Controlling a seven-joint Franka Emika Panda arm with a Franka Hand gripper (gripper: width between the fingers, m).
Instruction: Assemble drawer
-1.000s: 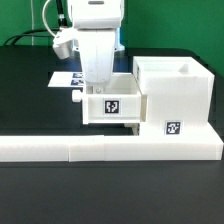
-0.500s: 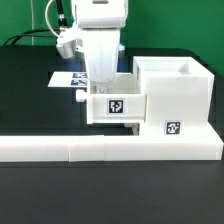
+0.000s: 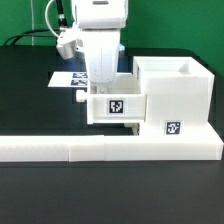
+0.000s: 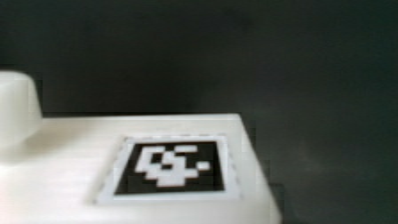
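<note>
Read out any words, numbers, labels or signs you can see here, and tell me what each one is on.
No words, brand names or numbers can be read.
Black-and-white square tag, a pattern, no letters: on the tray.
Same kind of tag: on the housing.
Tags on the marker board: too small to read.
Wrist view: one tag, blurred pattern only.

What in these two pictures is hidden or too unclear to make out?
- Gripper: its fingertips drop out of sight behind the tray in the exterior view and are absent from the wrist view, so open or shut is unknown.
- Marker board: the arm and tray cover most of it in the exterior view.
- Housing: its walls hide the inside.
- Wrist view: blurred; a tag fills only part of it.
</note>
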